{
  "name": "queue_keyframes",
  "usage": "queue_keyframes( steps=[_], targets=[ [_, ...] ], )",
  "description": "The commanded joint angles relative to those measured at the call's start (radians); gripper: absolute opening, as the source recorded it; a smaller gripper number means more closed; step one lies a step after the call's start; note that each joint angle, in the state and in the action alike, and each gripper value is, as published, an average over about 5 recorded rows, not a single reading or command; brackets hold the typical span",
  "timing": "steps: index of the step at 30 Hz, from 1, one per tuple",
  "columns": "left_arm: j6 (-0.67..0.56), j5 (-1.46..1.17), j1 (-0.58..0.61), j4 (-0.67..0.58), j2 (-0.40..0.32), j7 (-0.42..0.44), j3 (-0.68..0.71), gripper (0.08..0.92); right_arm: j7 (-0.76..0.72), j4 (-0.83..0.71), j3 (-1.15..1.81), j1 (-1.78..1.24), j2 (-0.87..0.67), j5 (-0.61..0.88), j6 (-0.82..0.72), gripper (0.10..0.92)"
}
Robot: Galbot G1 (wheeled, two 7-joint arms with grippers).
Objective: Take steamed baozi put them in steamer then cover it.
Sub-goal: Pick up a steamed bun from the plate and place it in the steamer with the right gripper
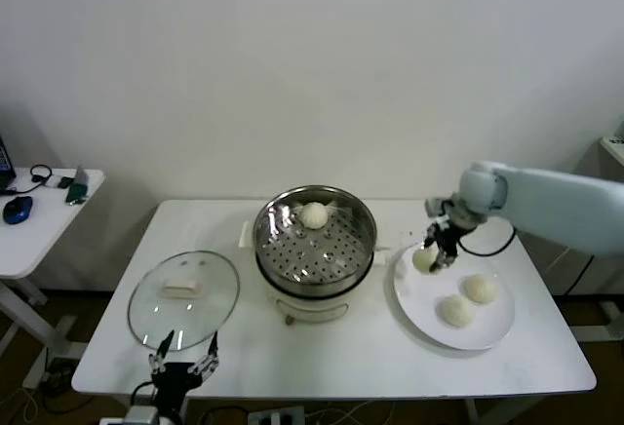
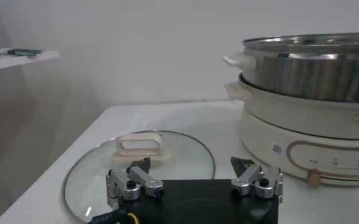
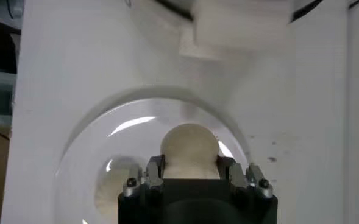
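The steamer [image 1: 314, 240], a steel pot on a cream base, stands mid-table with one baozi [image 1: 313, 214] on its perforated tray. My right gripper [image 1: 432, 253] is shut on a second baozi [image 1: 424, 258] at the steamer-side edge of the white plate [image 1: 492, 332]. In the right wrist view that baozi [image 3: 189, 146] sits between the fingers [image 3: 155, 167] over the plate [image 3: 88, 140]. Two more baozi [image 1: 480, 289] [image 1: 455, 310] lie on the plate. The glass cover [image 1: 183, 296] lies flat on the table at the left. My left gripper [image 1: 183, 352] is open and empty at the front edge, just short of the cover [image 2: 139, 159].
The steamer's base [image 2: 301, 137] rises close beside the left gripper [image 2: 194, 167]. A small side table [image 1: 39, 212] with a mouse and cables stands far left. The table's front edge [image 1: 331, 391] runs near the left gripper. A wall is behind.
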Motion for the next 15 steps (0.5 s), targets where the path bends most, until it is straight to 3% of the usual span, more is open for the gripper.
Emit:
queue_keyframes(
  steps=[1, 7, 15],
  targets=[
    [0.0, 0.0, 0.003, -0.005, 0.004, 0.0, 0.002, 0.823, -0.11, 0.126, -0.132, 0.498, 0.064, 0.239, 0.03, 0.585],
    [0.001, -0.001, 0.0, -0.014, 0.005, 0.0, 0.006, 0.823, -0.046, 0.184, 0.047, 0.456, 0.228, 0.363, -0.042, 0.592],
    [0.009, -0.002, -0.007, -0.028, 0.004, 0.003, 0.008, 0.823, 0.069, 0.111, 0.092, 0.216, 0.488, 0.306, -0.099, 0.595]
  ],
)
